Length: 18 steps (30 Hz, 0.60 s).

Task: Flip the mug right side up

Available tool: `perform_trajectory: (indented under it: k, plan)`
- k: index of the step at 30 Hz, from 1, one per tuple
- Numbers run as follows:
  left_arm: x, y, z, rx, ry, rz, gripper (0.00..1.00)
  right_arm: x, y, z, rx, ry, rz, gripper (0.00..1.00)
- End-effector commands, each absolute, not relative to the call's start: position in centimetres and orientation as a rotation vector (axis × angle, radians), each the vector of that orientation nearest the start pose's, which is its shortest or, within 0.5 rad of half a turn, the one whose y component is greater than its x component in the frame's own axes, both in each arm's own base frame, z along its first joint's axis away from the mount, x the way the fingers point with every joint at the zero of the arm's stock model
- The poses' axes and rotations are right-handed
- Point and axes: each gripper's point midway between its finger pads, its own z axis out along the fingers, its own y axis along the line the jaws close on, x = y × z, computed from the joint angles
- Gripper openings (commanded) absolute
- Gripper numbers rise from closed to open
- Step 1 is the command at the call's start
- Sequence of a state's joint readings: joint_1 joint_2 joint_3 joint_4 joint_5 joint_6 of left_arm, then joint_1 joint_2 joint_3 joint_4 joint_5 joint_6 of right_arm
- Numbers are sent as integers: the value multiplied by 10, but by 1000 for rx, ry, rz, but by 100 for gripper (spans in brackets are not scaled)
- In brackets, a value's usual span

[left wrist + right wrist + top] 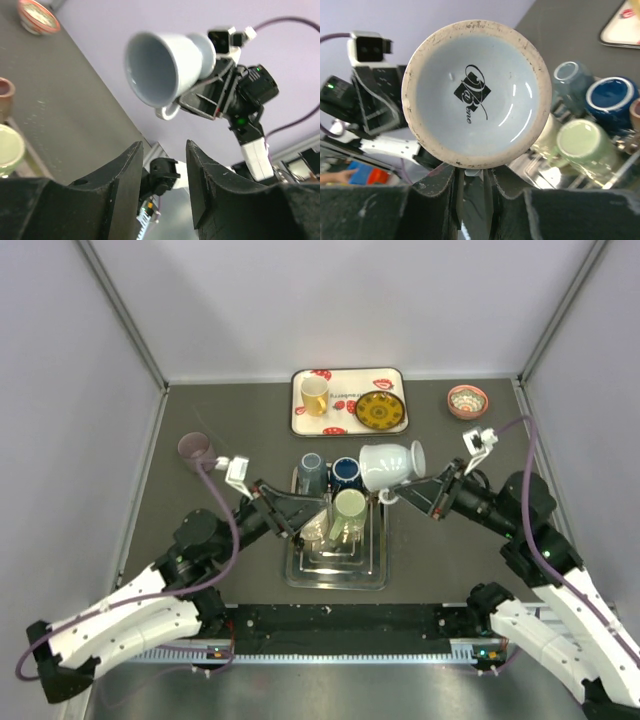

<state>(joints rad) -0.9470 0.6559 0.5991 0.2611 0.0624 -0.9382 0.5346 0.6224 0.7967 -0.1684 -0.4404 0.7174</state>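
The white mug (392, 465) hangs in the air above the dish rack (335, 578), tipped on its side with its mouth toward the left arm. My right gripper (397, 496) is shut on the mug's handle. In the right wrist view the mug's base with a black logo (476, 92) fills the frame above that gripper (472, 172). My left gripper (303, 528) is open and empty, high over the rack's left side, aimed at the mug. In the left wrist view the mug's open mouth (160, 67) sits above and beyond that gripper (165, 150).
The rack holds a grey-blue mug (310, 475), a dark blue mug (346, 472) and a green mug (348, 515), all upside down. A tray (349, 423) at the back carries a yellow mug (314, 395) and a patterned plate (380, 411). A pink bowl (466, 400) sits back right, a purple cup (196, 450) left.
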Motion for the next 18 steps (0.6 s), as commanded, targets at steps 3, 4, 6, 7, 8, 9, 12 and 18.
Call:
perform_trajectory:
  k: [3, 4, 6, 7, 8, 9, 12, 18]
  plan:
    - [165, -221, 312, -75, 1610, -1270, 45, 158, 178, 299, -294, 1847, 994, 0]
    - [167, -217, 307, -85, 1629, -1237, 45, 158, 174, 284, -280, 1898, 961, 0]
    - [173, -204, 298, -139, 1664, -1157, 44, 162, 158, 250, -205, 2034, 838, 0]
    - [175, -201, 293, -169, 1685, -1137, 44, 164, 154, 236, -191, 2082, 801, 0]
    - [178, -197, 293, -195, 1696, -1110, 43, 165, 150, 227, -175, 2104, 771, 0]
    - [180, -192, 283, -214, 1732, -1062, 43, 165, 148, 220, -163, 2124, 754, 0]
    - [183, -189, 274, -239, 1784, -1006, 42, 170, 139, 199, -129, 2181, 672, 0]
    - [186, -192, 259, -235, 1846, -961, 41, 181, 145, 179, -122, 2257, 625, 0]
